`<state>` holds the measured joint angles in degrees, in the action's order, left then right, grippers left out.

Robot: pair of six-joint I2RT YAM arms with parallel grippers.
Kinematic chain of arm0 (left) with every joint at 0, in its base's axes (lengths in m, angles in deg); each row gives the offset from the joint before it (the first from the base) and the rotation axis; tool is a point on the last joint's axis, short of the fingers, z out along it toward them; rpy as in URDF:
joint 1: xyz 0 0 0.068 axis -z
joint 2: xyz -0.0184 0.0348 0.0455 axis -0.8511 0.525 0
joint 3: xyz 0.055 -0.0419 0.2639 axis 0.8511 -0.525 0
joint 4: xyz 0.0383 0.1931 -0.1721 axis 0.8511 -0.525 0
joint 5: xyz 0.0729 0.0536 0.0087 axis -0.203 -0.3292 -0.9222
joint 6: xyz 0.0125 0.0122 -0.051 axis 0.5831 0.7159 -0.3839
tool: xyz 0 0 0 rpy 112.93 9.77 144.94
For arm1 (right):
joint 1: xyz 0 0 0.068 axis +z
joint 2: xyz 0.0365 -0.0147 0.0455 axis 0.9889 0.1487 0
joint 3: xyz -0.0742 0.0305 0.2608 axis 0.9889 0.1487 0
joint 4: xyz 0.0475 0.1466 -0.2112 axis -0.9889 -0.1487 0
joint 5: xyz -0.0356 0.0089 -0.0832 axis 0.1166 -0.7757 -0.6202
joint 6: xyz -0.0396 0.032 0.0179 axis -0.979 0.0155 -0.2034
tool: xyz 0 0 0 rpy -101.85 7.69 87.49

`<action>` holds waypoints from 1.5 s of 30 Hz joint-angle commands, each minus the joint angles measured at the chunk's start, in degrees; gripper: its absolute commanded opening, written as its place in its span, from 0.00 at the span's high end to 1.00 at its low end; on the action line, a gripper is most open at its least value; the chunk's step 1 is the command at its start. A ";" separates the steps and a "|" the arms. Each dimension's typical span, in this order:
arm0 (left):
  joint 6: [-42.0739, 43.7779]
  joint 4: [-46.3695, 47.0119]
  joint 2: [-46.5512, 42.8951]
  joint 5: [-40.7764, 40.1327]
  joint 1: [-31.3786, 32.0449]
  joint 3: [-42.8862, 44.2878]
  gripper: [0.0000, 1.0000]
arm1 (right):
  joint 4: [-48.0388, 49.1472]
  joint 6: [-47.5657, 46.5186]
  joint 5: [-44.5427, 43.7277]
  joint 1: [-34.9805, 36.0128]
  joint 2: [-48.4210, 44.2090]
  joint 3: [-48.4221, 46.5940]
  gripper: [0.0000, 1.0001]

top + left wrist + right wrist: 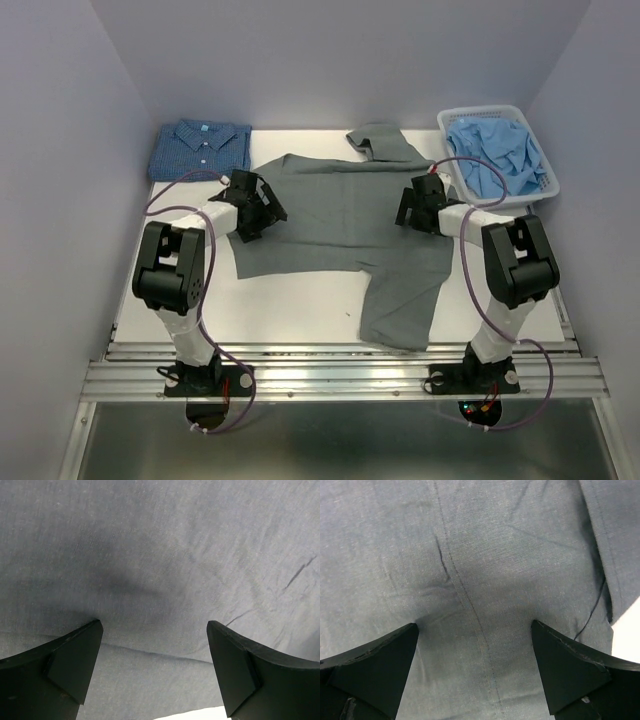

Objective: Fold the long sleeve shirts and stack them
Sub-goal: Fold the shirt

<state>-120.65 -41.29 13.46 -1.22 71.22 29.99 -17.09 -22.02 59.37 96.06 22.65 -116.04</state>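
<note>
slate-grey shirt (pixel 330 215) lies spread flat. left gripper (pixel 155 627) and right gripper (pixel 475 626) hang over it, both jaws spread wide. the dark blue checked shirt (pixel 200 148) lies folded far left.

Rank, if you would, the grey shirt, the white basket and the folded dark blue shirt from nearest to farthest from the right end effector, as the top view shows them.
1. Grey shirt: spread mid-table, directly under the right end effector.
2. White basket: back right corner.
3. Folded dark blue shirt: back left corner.
</note>
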 commanded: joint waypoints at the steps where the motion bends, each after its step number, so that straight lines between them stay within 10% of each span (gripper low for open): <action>1: 1.17 -3.27 2.07 -2.26 -0.58 4.06 0.01 | -3.17 -1.76 -4.00 -1.08 5.83 -3.72 0.00; 20: -8.85 -22.44 -25.00 -20.65 -4.17 -12.07 0.01 | -19.24 4.47 -10.23 -1.08 -34.56 9.35 0.00; 38: -3.92 -13.55 -13.24 -11.22 -2.78 -17.20 0.03 | -35.34 13.96 -6.81 -1.08 -60.00 17.01 0.00; 45: -4.98 -16.63 -10.15 -13.51 0.73 -16.32 0.22 | -38.25 13.70 -7.61 -1.08 -57.98 16.39 0.00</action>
<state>-123.64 -54.60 -0.20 -16.15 70.23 15.98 -53.92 -8.75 52.18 95.28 -35.97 -98.92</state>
